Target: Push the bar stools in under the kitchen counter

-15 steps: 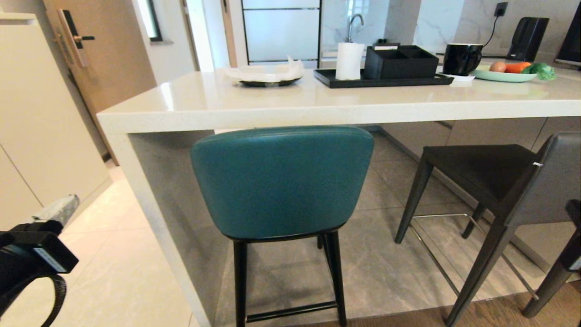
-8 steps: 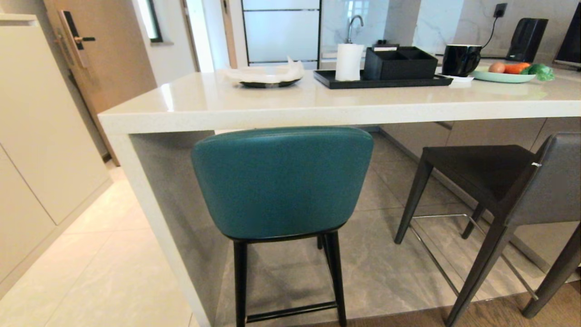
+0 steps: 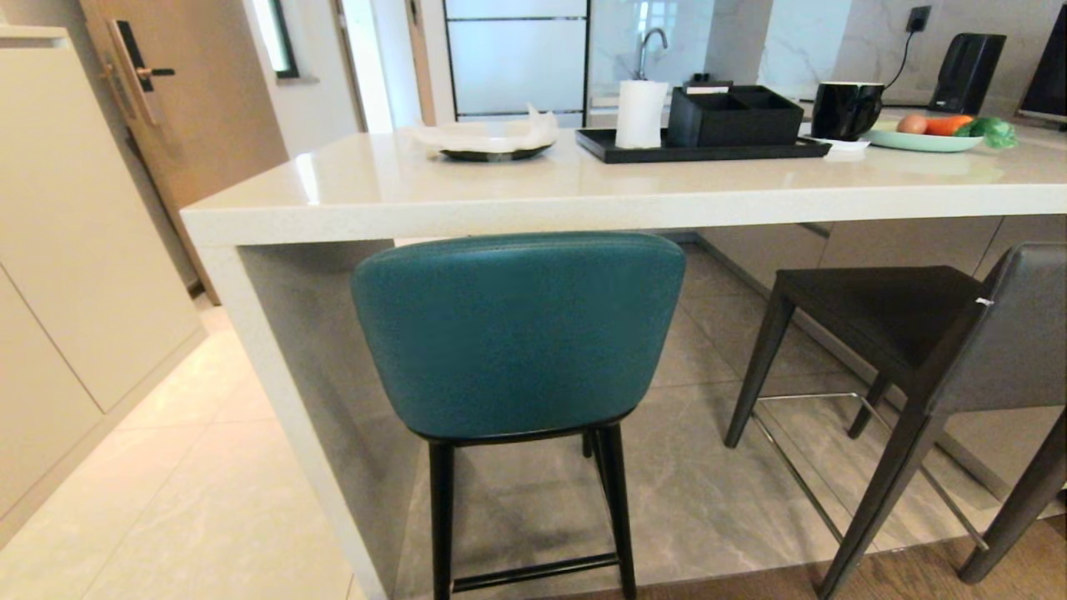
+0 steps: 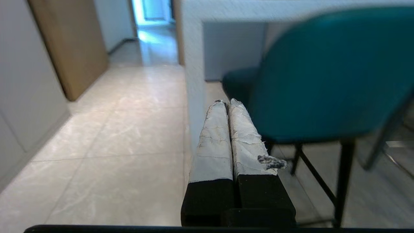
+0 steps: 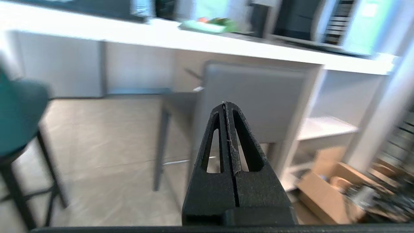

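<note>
The teal bar stool (image 3: 517, 333) stands with its seat under the kitchen counter (image 3: 583, 196), its curved back just below the slab's front edge. The dark grey stool (image 3: 925, 333) stands to the right, angled, its square back out from the counter. Neither arm shows in the head view. My left gripper (image 4: 226, 103) is shut and empty, low and left of the teal stool (image 4: 326, 74), apart from it. My right gripper (image 5: 224, 104) is shut and empty, pointing at the back of the grey stool (image 5: 252, 97) without touching it.
On the counter sit a black tray (image 3: 700, 146) with a paper roll and box, a dark plate (image 3: 492, 150), a black mug (image 3: 846, 108) and a green plate of vegetables (image 3: 934, 133). Cream cabinets (image 3: 67, 225) flank the left. Cardboard boxes (image 5: 326, 191) lie near the shelves.
The left arm dropped out of the head view's lower left corner; the dark right-arm part at the right edge has also gone. Stools and counter have not moved.
</note>
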{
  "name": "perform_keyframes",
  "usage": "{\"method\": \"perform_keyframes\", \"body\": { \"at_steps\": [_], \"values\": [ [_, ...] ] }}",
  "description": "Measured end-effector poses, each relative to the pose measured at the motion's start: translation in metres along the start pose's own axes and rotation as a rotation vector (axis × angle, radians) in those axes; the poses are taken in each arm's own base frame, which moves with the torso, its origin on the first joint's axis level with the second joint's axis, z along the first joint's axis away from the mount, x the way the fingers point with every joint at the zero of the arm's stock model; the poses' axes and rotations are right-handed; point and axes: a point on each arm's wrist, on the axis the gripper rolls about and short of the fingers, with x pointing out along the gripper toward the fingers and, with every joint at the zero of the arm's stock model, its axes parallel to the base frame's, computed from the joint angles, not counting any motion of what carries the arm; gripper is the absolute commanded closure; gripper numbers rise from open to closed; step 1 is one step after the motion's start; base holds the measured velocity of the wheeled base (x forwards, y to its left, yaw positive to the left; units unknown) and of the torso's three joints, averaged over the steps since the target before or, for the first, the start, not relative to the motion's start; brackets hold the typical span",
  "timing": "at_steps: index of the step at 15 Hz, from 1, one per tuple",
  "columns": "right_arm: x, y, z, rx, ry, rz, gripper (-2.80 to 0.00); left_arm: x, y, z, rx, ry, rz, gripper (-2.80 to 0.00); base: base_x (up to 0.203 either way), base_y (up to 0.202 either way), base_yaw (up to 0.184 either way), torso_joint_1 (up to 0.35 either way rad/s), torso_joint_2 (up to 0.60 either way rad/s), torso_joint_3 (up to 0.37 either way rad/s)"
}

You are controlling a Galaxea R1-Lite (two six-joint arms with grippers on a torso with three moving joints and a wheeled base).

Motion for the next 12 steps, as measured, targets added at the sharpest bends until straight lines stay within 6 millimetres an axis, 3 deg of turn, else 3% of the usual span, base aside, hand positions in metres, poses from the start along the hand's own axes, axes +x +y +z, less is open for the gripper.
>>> {"method": "perform_keyframes", "body": {
  "at_steps": [4, 9, 12],
  "values": [
    [-0.006, 0.013, -0.04, 0.09, 0.072, 0.131, 0.0, -0.019, -0.003, -0.043, 0.007, 0.195, -0.033, 0.0, 0.0, 0.0, 0.0, 0.0, 0.0, 0.0],
    [0.005, 0.039, -0.102, 0.092, 0.158, 0.282, 0.0, -0.005, -0.002, -0.093, 0.091, 0.21, -0.015, 0.0, 0.0, 0.0, 0.0, 0.0, 0.0, 0.0],
    [0.005, 0.044, -0.114, 0.112, 0.161, 0.356, 0.0, -0.002, -0.002, -0.1, 0.092, 0.179, -0.002, 0.0, 0.0, 0.0, 0.0, 0.0, 0.0, 0.0]
  ]
}}
